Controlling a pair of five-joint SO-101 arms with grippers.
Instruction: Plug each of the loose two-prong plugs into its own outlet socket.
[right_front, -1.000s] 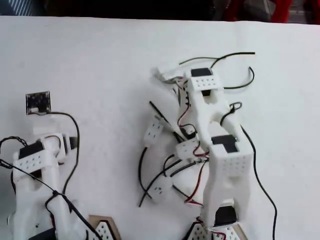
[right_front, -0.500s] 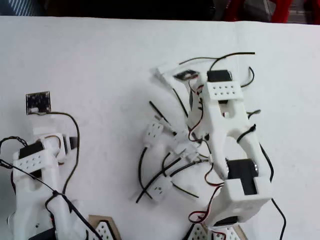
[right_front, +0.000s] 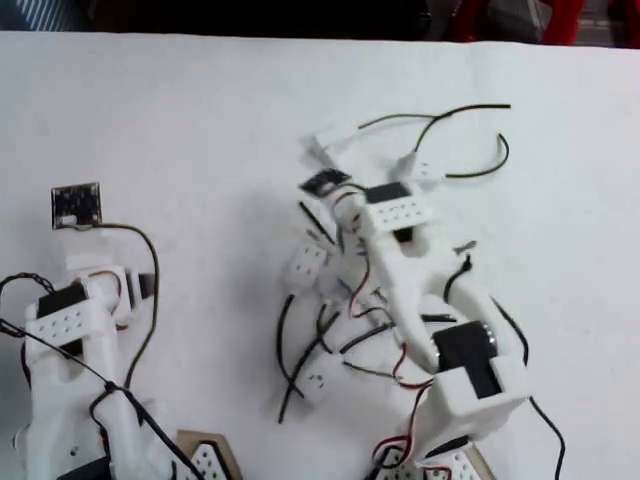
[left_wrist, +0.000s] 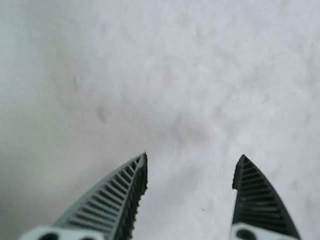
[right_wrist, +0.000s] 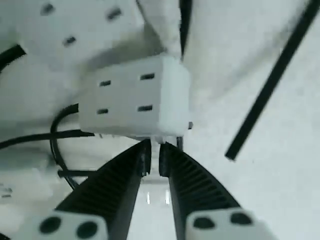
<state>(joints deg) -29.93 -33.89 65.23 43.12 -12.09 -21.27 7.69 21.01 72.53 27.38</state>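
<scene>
White socket sits right at the tips of the right gripper, whose fingers are closed together. Left gripper hangs spread open over bare table, 9 o'clock from the cables.

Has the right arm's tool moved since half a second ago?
Yes. The right tool swung toward the black square board, closer to the white socket block.

White outlet sockets on black cords, loosely tangled mid-table, among them a four-slot socket
</scene>
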